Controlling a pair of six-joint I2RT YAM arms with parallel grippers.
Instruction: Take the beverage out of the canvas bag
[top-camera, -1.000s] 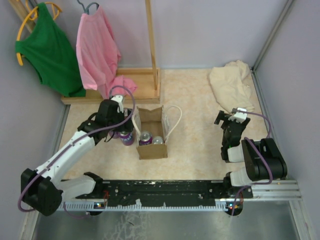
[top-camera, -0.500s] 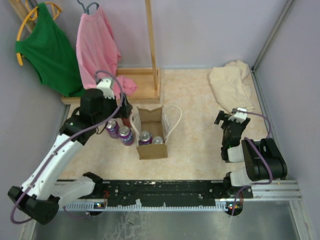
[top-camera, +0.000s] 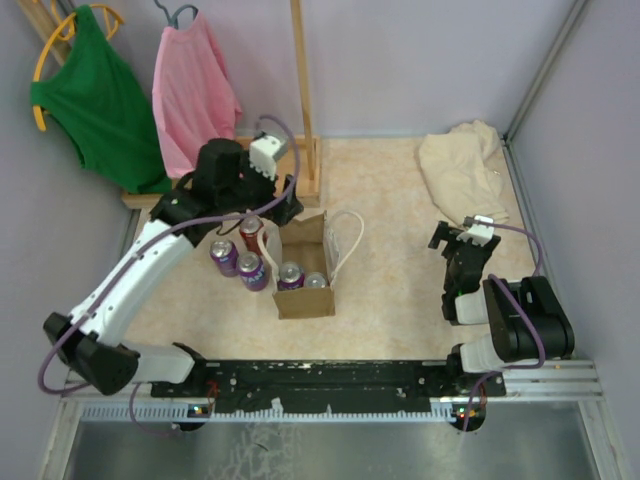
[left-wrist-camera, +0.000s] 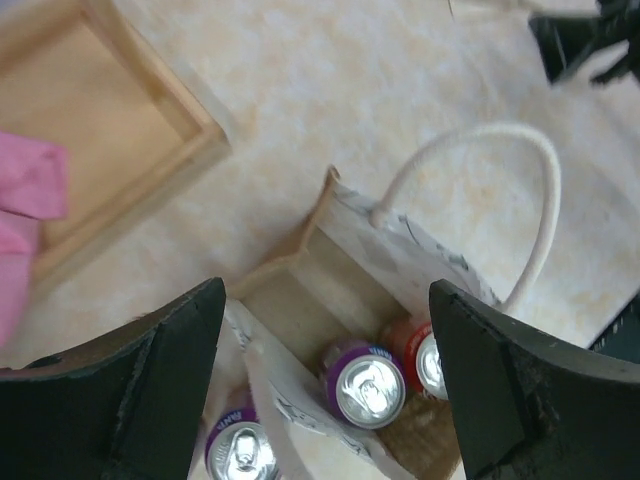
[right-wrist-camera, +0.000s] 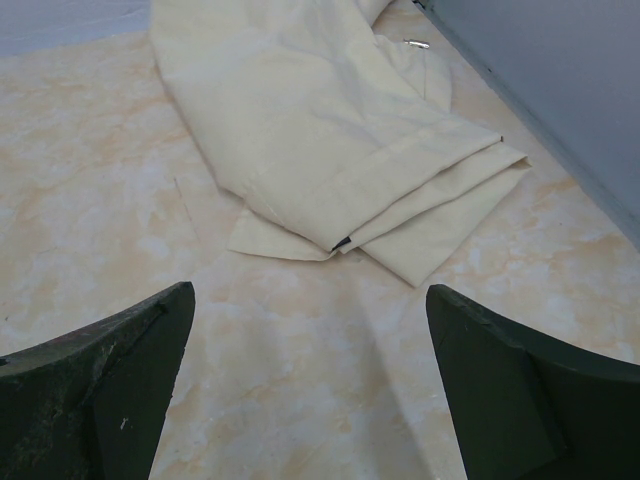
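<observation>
1. Bag (top-camera: 303, 270): brown, upright and open-mouthed on the desk (top-camera: 400, 290), left of centre; one white loop handle (left-wrist-camera: 520, 200) splays out to its right.
2. Purple can (left-wrist-camera: 365, 380) and red can (left-wrist-camera: 425, 362): upright inside the bag, side by side, touching, at its near end.
3. Left jaws: spread wide, holding nothing, poised above the bag's far end.
4. Loose cans (top-camera: 238, 262): three on the desk just left of the bag, two purple and one red.
5. Wooden rack (top-camera: 285, 165): beyond the bag, with a pink shirt (top-camera: 195, 100) hanging on it.
6. Right jaws: wide apart, empty, well to the right of the bag, facing a cream cloth (right-wrist-camera: 330, 130).
</observation>
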